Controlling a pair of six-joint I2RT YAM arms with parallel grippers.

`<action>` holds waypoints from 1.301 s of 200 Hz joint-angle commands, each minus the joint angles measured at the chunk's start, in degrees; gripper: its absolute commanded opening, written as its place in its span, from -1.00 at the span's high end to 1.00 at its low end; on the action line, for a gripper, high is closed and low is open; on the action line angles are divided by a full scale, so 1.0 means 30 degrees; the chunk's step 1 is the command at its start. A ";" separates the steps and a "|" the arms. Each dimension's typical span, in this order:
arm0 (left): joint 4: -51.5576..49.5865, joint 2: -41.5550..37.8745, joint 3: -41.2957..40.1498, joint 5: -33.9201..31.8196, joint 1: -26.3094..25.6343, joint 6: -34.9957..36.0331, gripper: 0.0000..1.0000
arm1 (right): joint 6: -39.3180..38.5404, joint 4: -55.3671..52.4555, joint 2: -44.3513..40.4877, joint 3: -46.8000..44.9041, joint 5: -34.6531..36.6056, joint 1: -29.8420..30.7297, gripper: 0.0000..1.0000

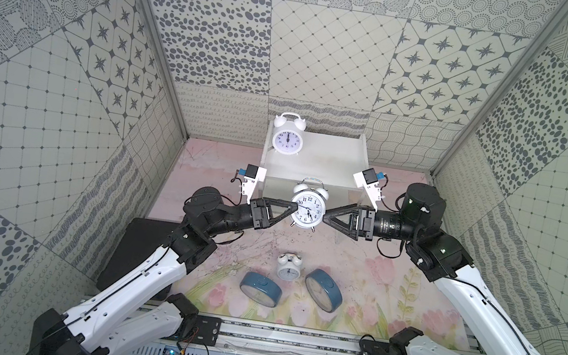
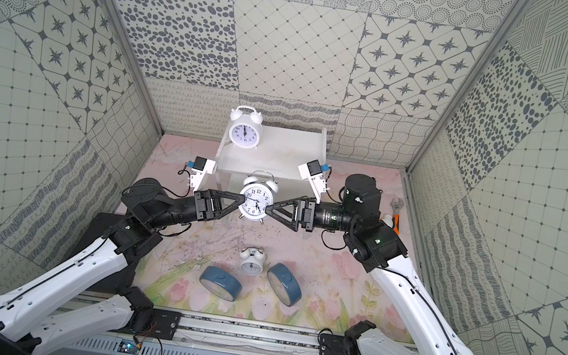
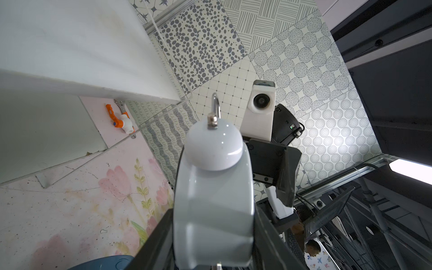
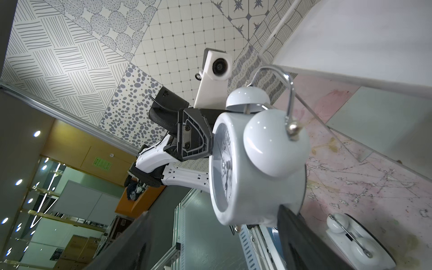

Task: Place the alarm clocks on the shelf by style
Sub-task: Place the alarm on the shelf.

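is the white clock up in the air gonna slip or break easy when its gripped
Probably slippery: the raised white clock has a glossy, curved case that shows reflections. Likely rigid, since its shell looks hard. Its thin handle and bells stick out, so they might snag or bend.

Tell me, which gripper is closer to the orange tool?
Right. The right gripper is on the tool's side of the held clock; the left gripper holds it from the other side, farther off.

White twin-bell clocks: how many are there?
3 twin-bell clocks. One stands on the shelf's top tier; one is gripped by the left end effector; one sits on the table between two blue clocks. The lower tier is partly hidden.
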 commanded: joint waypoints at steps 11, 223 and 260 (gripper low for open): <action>0.1792 0.0096 0.0471 0.2458 0.0051 0.0277 0.61 | -0.1552 -0.0887 0.0680 0.0763 -0.1176 -0.0154 -0.62; 0.1110 -0.0626 0.0422 0.2902 0.0052 0.0625 0.63 | -0.2020 -0.2508 0.1119 0.0812 -0.0780 -0.1326 -0.81; 0.1227 -0.0653 0.0364 0.2898 0.0066 0.0596 0.64 | 0.0333 0.1064 0.1143 0.0189 -0.2404 -0.1100 -0.73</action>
